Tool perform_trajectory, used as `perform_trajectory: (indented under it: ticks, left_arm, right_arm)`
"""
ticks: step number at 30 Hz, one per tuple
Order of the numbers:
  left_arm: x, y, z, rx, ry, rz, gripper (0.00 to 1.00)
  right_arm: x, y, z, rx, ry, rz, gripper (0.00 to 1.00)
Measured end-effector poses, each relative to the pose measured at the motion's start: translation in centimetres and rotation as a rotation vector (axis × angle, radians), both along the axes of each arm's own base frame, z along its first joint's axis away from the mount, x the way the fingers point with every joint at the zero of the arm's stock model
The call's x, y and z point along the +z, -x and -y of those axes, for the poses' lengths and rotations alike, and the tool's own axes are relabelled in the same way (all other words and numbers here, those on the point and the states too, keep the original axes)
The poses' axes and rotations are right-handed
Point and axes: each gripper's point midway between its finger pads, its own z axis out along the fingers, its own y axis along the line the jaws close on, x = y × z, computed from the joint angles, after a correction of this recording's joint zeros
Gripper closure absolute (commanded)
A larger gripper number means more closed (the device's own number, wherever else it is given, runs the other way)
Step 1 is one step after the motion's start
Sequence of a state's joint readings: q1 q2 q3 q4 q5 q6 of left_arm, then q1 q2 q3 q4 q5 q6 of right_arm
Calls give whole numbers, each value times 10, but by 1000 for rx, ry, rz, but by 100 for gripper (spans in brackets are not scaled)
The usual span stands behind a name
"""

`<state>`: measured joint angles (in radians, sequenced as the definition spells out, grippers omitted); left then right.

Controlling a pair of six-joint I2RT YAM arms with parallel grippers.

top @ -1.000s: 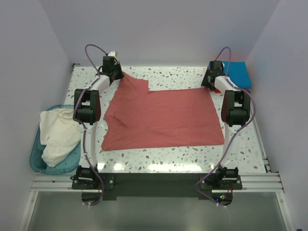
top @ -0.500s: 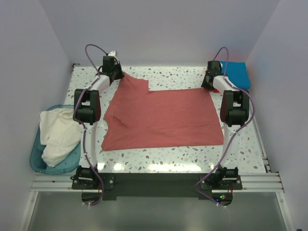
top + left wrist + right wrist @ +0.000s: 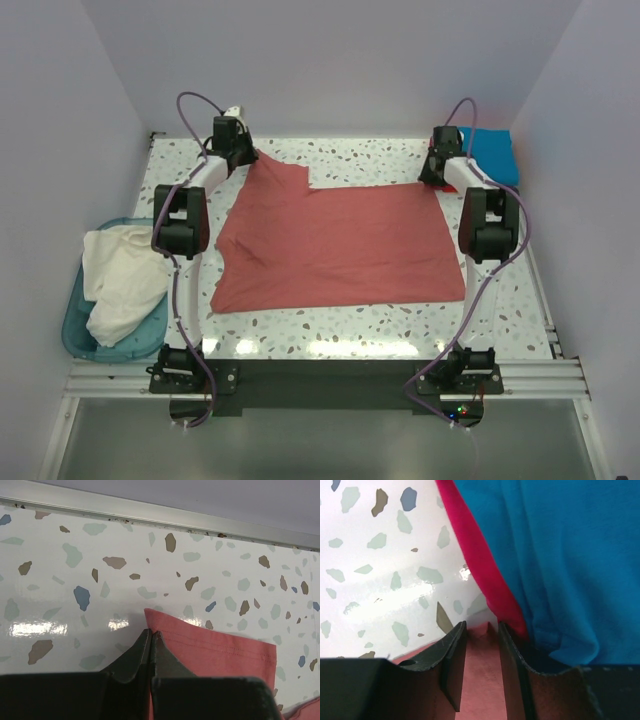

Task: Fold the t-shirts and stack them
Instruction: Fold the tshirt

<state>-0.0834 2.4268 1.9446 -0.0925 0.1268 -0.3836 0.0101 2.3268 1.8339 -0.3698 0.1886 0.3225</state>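
The brick-red t-shirt (image 3: 340, 240) lies spread flat on the terrazzo table. My left gripper (image 3: 240, 153) is at its far left corner. In the left wrist view it (image 3: 151, 631) is shut on the hem of the shirt (image 3: 225, 650). My right gripper (image 3: 437, 165) is at the far right corner. Its jaws (image 3: 481, 625) stand a little apart, with the brick-red cloth (image 3: 482, 680) between them. The teal-blue shirt (image 3: 492, 152) lies folded at the far right on the pinkish-red one (image 3: 480, 555), just beyond the right fingertips. The cream-white shirt (image 3: 120, 280) lies crumpled in the bin.
The light-blue bin (image 3: 75, 335) hangs off the table's left edge. A metal rail (image 3: 150, 515) and the back wall run just beyond the left gripper. The folded stack (image 3: 570, 555) touches the right gripper's right side.
The right gripper has crept slightly toward the far edge and the folded stack. The left arm and the shirt have hardly moved.
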Motion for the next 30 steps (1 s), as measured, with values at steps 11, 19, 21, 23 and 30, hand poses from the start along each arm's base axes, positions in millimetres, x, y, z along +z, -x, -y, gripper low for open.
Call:
perform_trajectory:
  ticks: [11,19,21,23,30]
  left_arm:
    - [-3,1,-11,11,6,-8,100]
    - [-3,1,-12,5,12,-9,100]
    - [-3,1,-12,4,13,-8,100]
    - [-3,1,-13,4,14,-8,100]
    - [-2,1,-14,5,16,-7,100]
  right_arm:
    - [1,4,25,-41,-32,3,57]
    - [2,4,26,-43,-31,3,54]
    - [3,6,24,-34,-43,5,52]
    - [5,13,21,-25,-49,3,52]
    - [35,24,6,21,-73,45,51]
